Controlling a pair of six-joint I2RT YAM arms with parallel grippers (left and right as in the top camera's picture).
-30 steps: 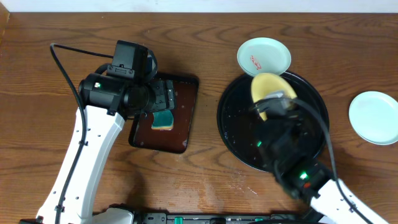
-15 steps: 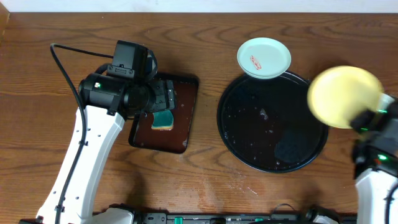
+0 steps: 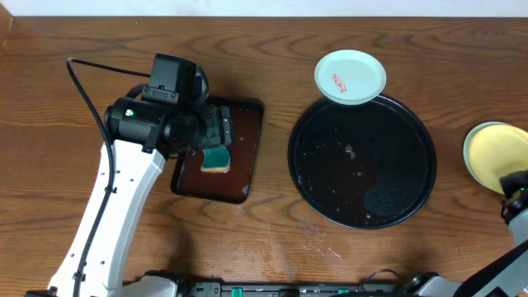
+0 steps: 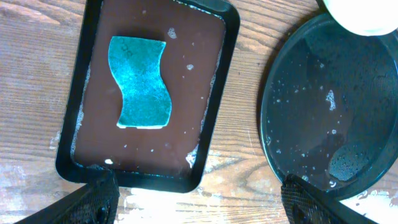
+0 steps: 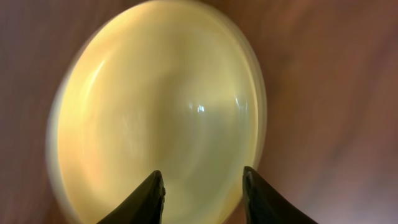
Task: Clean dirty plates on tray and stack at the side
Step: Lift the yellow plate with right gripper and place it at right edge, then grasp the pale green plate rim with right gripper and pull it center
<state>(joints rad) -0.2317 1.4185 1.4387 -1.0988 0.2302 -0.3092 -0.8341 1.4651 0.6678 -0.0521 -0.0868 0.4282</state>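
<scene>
The pale yellow plate lies at the table's right edge, outside the black tray; it fills the right wrist view, blurred. My right gripper hovers at its near edge, fingers apart over the plate, holding nothing. A mint-white plate with a red smear rests behind the tray, touching its far rim. The second mint-white plate is hidden. The black tray holds only water drops. My left gripper is open and empty above the brown tray.
A dark brown rectangular tray left of centre holds brownish water and a teal sponge, also in the left wrist view. My left arm reaches over it from the front left. Bare wooden table lies around both trays.
My right arm carried the yellow plate from the black tray rightward to the table's right edge, where a mint plate lay, and its fingers now stand apart. The left arm has not moved.
</scene>
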